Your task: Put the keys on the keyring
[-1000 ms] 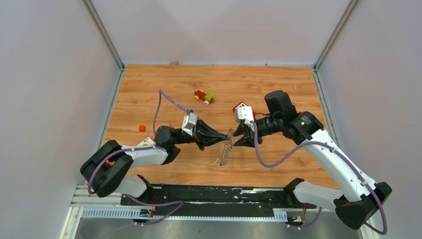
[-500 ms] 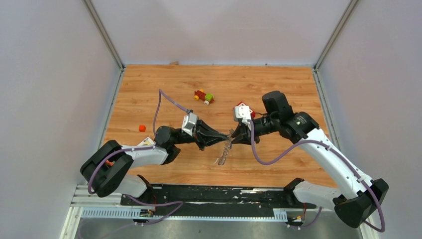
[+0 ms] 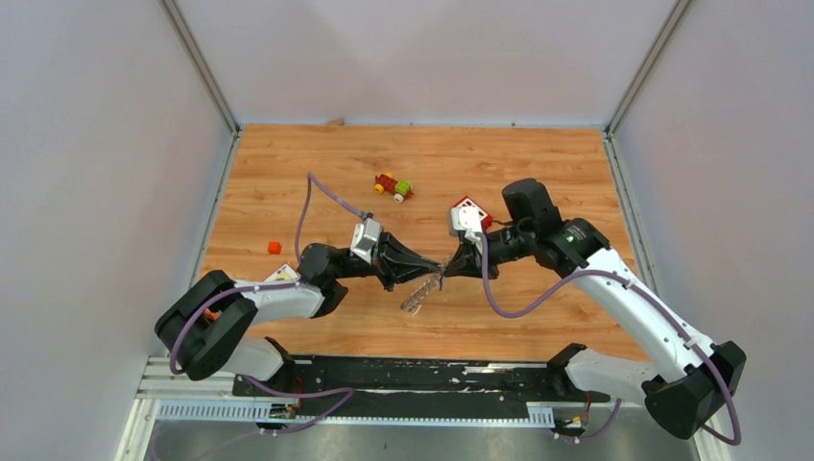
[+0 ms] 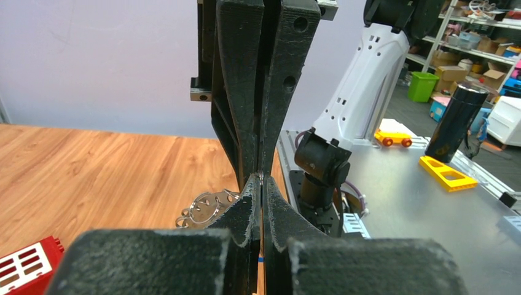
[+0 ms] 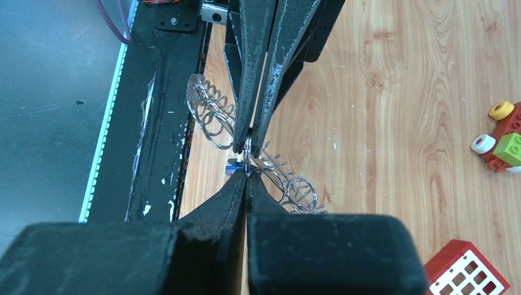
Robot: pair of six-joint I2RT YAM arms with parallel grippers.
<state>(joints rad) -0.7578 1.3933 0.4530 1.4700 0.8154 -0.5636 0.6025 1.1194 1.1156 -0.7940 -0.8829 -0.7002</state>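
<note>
The left tool (image 3: 434, 273) and the right tool (image 3: 449, 268) meet tip to tip above the near middle of the table (image 3: 538, 163). Each is closed on the keyring (image 3: 416, 294) at almost the same spot. The ring is off the table and hangs down from that shared pinch, slanting toward the arm bases. In the right wrist view its wire loops fan out to either side of the fingertips.

Gripping so close together probably has a purpose. Two pinches on neighbouring wire let one arm brace the ring while the other works at a short stretch of it. That is likely what is needed to pry a gap wide enough for a key. Holding the ring in the air also keeps its fringe from dragging on the wood.

The blue-headed piece (image 5: 233, 167) shows as a small blue fleck just beside the meeting tips in the right wrist view. Whether it rides on the wire or lies below on the table cannot be told. The dark key cannot be made out in any view.

The red block (image 5: 470, 270) and the toy (image 3: 394, 186) sit farther back, apart from the work.
</note>
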